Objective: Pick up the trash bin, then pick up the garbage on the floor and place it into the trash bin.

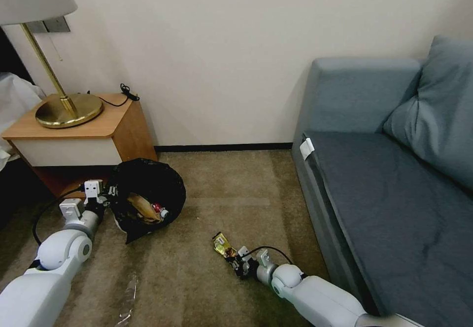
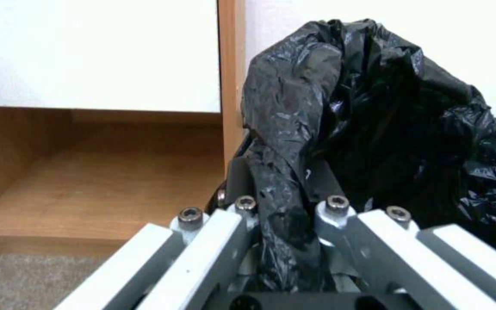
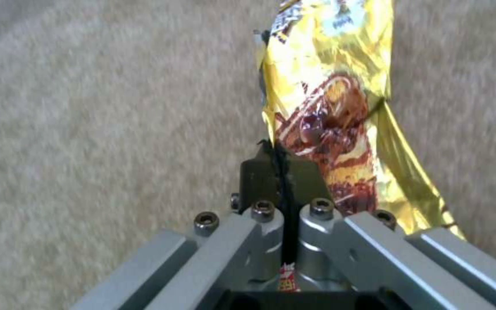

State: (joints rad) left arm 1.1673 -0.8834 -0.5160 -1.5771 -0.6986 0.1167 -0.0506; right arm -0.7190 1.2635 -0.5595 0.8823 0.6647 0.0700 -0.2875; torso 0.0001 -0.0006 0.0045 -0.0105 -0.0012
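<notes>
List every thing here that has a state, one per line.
Trash bin: tilted, bag rim pinched, litter inside.
Left gripper: shut on the bin's bag.
Snack wrapper: pinched at one edge, low over the carpet.
Right gripper: shut on the wrapper.
Lamp: upright on the nightstand.

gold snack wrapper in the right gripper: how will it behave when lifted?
Probably floppy: the snack wrapper is thin creased foil, held at one edge by the right gripper, so it may droop and swing. Likely very light. Glossy film could slip out.
</notes>
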